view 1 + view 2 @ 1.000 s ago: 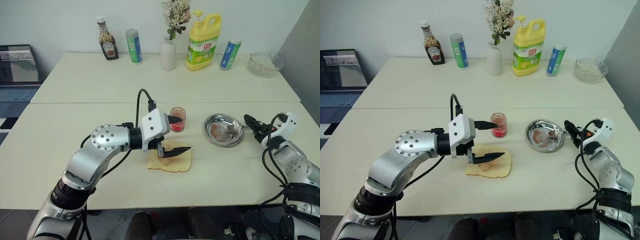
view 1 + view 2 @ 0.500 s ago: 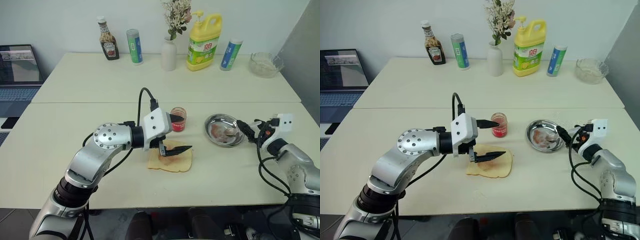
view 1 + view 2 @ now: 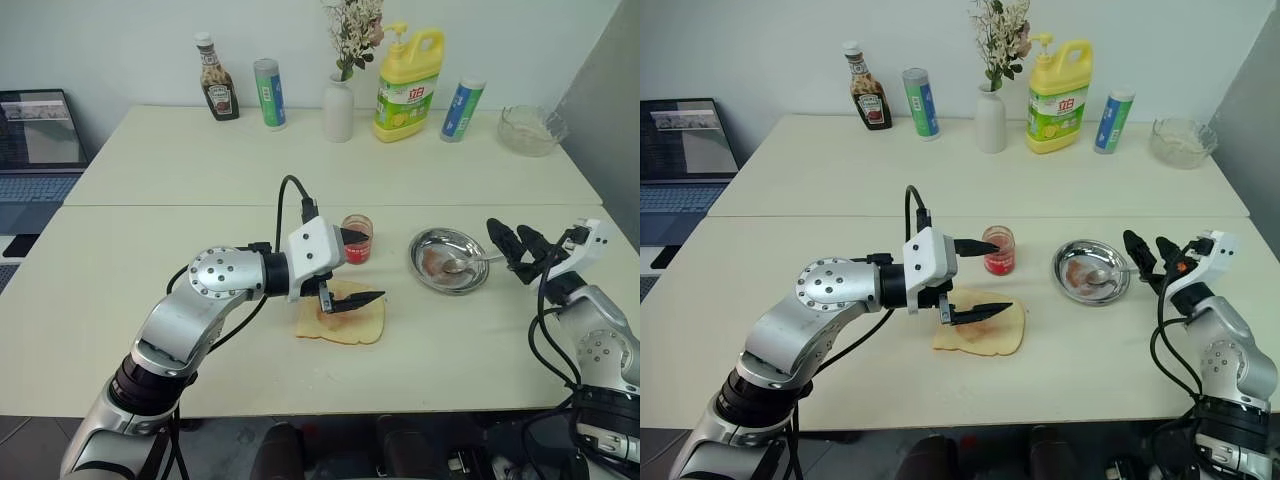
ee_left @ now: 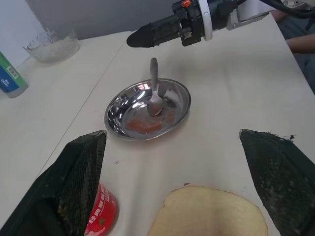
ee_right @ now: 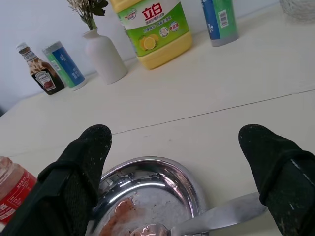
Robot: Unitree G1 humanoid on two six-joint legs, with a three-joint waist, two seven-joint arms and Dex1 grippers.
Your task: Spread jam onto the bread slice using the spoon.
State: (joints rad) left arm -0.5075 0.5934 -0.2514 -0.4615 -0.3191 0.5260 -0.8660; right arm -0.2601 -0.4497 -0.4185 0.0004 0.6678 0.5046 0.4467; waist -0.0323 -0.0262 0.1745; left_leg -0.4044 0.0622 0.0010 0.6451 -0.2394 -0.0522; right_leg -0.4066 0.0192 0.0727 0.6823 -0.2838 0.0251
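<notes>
- My left jaws [image 3: 362,268] hang apart at frame centre, over the bread slice [image 3: 342,318], the jam [image 3: 356,238] just behind.
- My right jaws [image 3: 517,244], apart and empty, hover right of the steel dish [image 3: 448,260] holding the spoon [image 3: 462,264].
- Two cream tables [image 3: 150,260]; two blue-green canisters [image 3: 267,92] along the wall.

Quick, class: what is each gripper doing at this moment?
Left gripper: open, holding nothing, above the bread slice.
Right gripper: open, empty, beside the spoon.
</notes>
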